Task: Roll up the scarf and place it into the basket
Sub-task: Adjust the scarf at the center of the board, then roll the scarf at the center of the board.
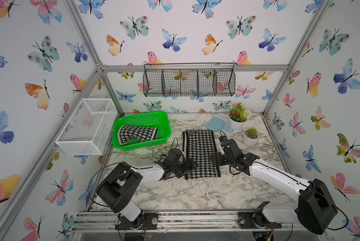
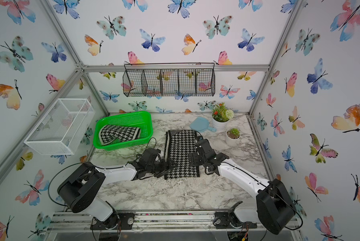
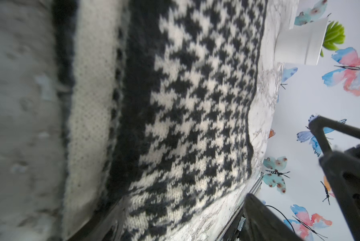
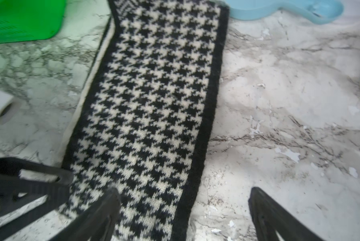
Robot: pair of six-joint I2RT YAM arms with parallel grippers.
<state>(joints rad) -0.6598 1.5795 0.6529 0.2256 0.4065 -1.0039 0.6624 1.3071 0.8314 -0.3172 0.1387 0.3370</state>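
A black-and-white houndstooth scarf (image 1: 201, 150) (image 2: 182, 150) lies flat and lengthwise on the marble table in both top views. My left gripper (image 1: 192, 164) (image 2: 170, 164) is low at its near left edge. In the left wrist view it (image 3: 181, 225) is open, with the scarf (image 3: 195, 104) spread between its fingers. My right gripper (image 1: 215, 160) (image 2: 193, 160) stands open over the near right edge. In the right wrist view it (image 4: 184, 194) has one finger over the scarf (image 4: 154, 94) and the other over bare marble. The green basket (image 1: 143, 119) (image 2: 124, 119) (image 4: 22, 18) sits far left and holds a second houndstooth scarf (image 1: 137, 134).
A light blue scoop (image 1: 216, 124) (image 4: 279, 8) lies just beyond the flat scarf's far end. Two white plant pots (image 1: 236, 123) (image 1: 250, 137) stand at the far right. A white mesh box (image 1: 87, 127) hangs on the left wall and a black wire rack (image 1: 188, 81) on the back wall.
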